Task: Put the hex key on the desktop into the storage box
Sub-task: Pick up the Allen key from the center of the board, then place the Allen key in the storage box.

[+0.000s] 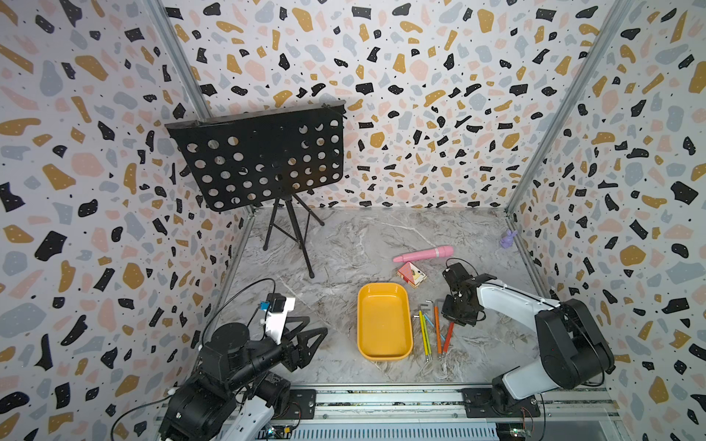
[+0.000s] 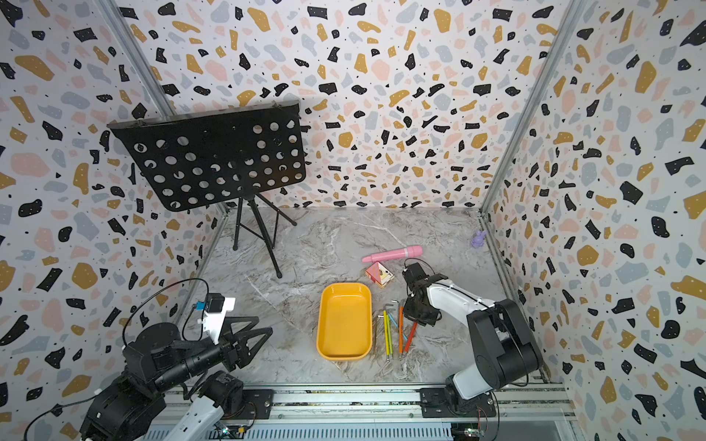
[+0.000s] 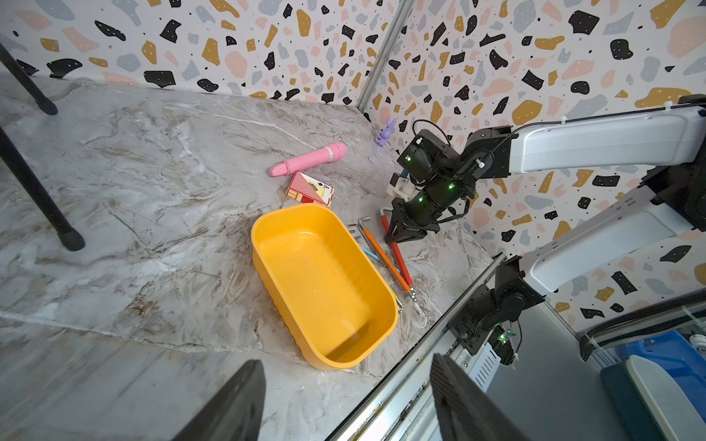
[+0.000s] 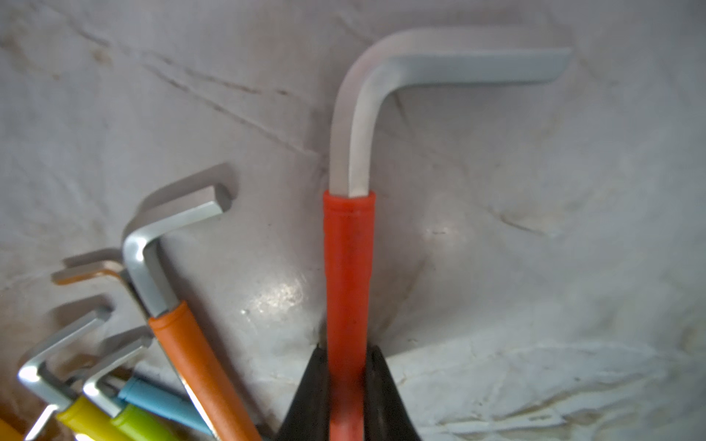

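Hex key [image 4: 348, 248] btw right hand [image 4: 347, 355] fingers [image 4: 311, 393]

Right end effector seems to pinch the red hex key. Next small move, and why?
Probably a short, straight lift. The right end effector presses the red hex key by its sleeve from both sides. The key lies flat on the desktop, and the orange hex key sits close beside it.

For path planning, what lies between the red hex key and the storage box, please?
The other hex keys, orange to yellow, shown in both top views.
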Controlling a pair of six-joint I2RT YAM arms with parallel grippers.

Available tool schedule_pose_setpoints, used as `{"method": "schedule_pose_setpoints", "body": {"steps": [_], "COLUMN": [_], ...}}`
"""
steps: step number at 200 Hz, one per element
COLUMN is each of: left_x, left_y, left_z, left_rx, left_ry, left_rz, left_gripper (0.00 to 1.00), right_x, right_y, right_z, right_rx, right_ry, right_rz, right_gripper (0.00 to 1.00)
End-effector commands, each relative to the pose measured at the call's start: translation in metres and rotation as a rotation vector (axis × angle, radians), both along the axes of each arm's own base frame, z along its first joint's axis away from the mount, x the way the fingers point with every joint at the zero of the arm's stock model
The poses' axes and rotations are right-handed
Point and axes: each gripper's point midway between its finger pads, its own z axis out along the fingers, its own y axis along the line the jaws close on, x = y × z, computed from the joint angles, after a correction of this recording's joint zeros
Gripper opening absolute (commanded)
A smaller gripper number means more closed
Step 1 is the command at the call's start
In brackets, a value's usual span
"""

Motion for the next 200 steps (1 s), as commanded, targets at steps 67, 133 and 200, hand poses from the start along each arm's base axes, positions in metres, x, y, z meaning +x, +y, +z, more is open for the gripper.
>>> {"method": "schedule_pose_setpoints", "body": {"steps": [67, 133, 200], "left_x": [0.007, 0.008, 0.009], "left_y": [-0.001, -0.001, -0.001], "left_z": [0.007, 0.007, 0.007], "left_rx": [-0.017, -0.021, -0.021], "left_ry": [-0.023, -0.020, -0.019], "left_rz": [0.009, 0.015, 0.016], "left_gripper": [0.72, 0.72, 0.72], "right_x": [0.052, 0.021, -0.002], "right_y": [0.077, 0.214, 0.240], "right_z": [0.168, 0.160, 0.111], "right_rx": [0.080, 0.159, 0.137], "right_ry": [-0.525, -0.407, -0.205], "right_rz": [0.424, 0.911, 0.955], "right_gripper": [0.00, 0.00, 0.00]}}
